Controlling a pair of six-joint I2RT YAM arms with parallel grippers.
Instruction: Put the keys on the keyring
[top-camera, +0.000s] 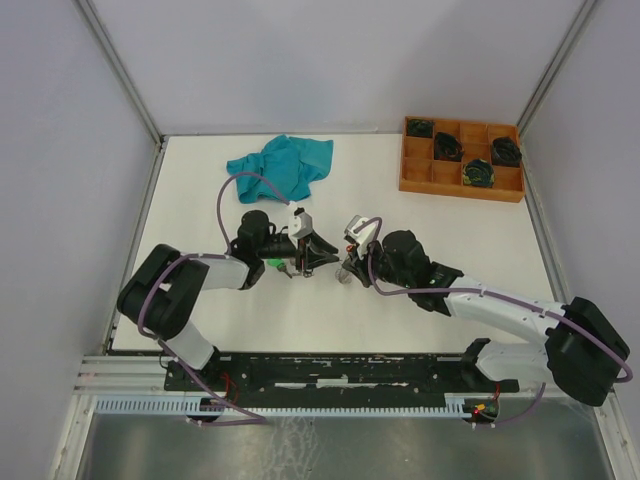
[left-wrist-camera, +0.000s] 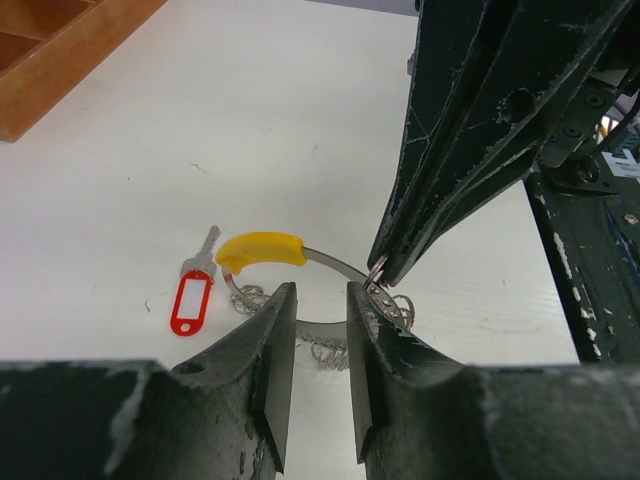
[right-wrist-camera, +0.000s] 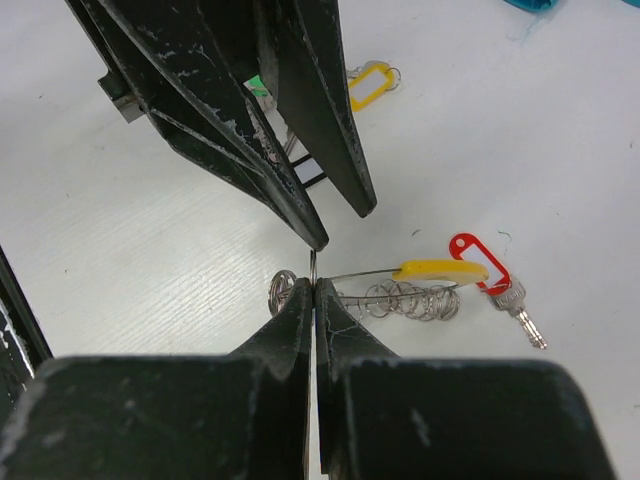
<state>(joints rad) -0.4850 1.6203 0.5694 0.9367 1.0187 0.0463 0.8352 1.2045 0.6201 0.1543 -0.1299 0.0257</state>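
Note:
The keyring (left-wrist-camera: 330, 262) is held up above the white table, its yellow sleeve (left-wrist-camera: 262, 248) to the left. My right gripper (right-wrist-camera: 315, 285) is shut on a small loop at the end of its wire, seen edge-on. In the left wrist view the right gripper (left-wrist-camera: 383, 272) reaches down from the upper right. My left gripper (left-wrist-camera: 320, 292) is open, its fingers a narrow gap apart, with the ring's band crossing that gap. A key with a red tag (left-wrist-camera: 192, 300) rests just left of the sleeve. A yellow-tagged key (right-wrist-camera: 368, 85) lies farther off. Both grippers meet mid-table (top-camera: 335, 265).
Several small wire rings (right-wrist-camera: 410, 300) hang bunched under the keyring. A green tag (top-camera: 272, 264) shows beside the left arm. A teal cloth (top-camera: 282, 165) lies at the back. A wooden compartment tray (top-camera: 460, 191) with dark coiled bundles (top-camera: 478, 172) stands back right.

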